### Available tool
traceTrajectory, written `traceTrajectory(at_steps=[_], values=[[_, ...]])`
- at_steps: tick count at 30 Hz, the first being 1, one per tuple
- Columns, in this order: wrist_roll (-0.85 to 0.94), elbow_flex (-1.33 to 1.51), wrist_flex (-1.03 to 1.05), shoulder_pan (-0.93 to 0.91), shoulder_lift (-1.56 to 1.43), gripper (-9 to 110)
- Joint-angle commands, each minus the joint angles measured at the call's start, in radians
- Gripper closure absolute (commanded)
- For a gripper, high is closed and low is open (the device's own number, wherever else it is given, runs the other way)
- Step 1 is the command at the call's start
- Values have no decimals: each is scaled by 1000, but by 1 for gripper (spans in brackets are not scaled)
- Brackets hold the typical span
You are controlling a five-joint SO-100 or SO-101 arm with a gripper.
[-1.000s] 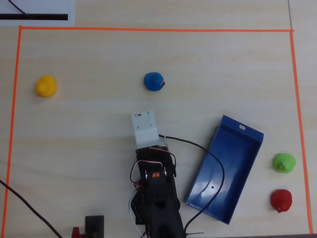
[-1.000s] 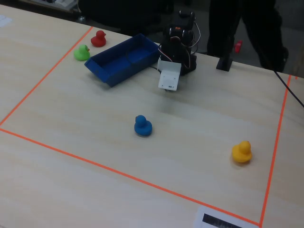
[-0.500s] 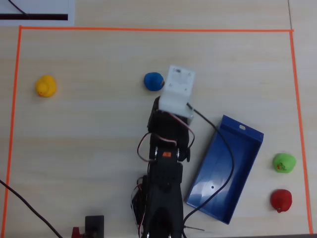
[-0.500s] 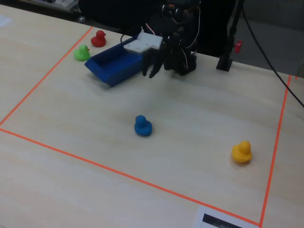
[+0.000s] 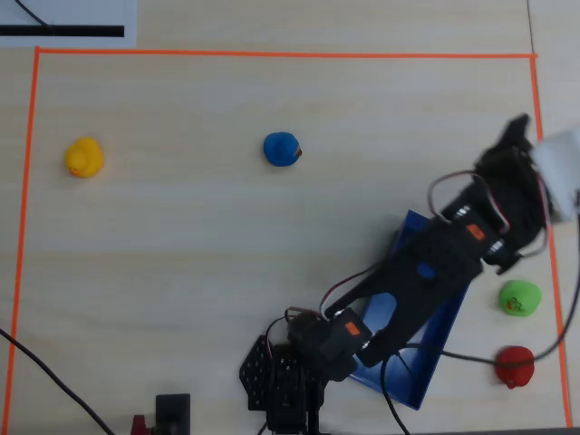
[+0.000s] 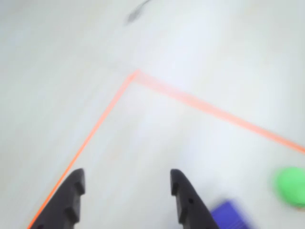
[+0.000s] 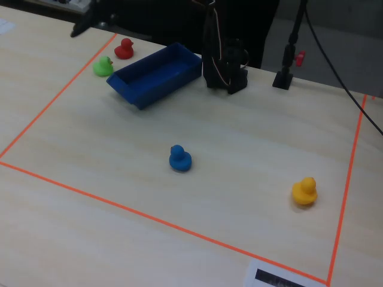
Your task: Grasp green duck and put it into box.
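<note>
The green duck (image 5: pixel 520 298) sits on the table to the right of the box in the overhead view, just inside the right orange tape line. It also shows in the fixed view (image 7: pixel 103 66) and at the right edge of the blurred wrist view (image 6: pixel 291 186). The dark-blue box (image 5: pixel 410 367) is partly covered by the arm; it shows whole in the fixed view (image 7: pixel 157 75). My gripper (image 6: pixel 126 174) is open and empty. It hangs in the air past the duck, towards the tape corner (image 6: pixel 136 74), in the overhead view (image 5: pixel 518 125) and the fixed view (image 7: pixel 79 28).
A red duck (image 5: pixel 515 365) stands close beside the green one, also in the fixed view (image 7: pixel 124 49). A blue duck (image 5: pixel 282 149) and a yellow duck (image 5: pixel 83 158) stand far off. The arm base (image 5: pixel 290 376) and cables lie beside the box. Orange tape (image 5: pixel 272 53) frames the area.
</note>
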State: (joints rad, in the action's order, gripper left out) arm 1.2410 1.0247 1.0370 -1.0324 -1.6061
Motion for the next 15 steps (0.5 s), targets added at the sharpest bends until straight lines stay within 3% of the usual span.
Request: traceTrajectory(at_steps=[1, 7, 15], values=[[64, -64, 41, -272, 43, 74], [133, 91, 78, -469, 44, 73], [281, 362, 97, -528, 34, 66]])
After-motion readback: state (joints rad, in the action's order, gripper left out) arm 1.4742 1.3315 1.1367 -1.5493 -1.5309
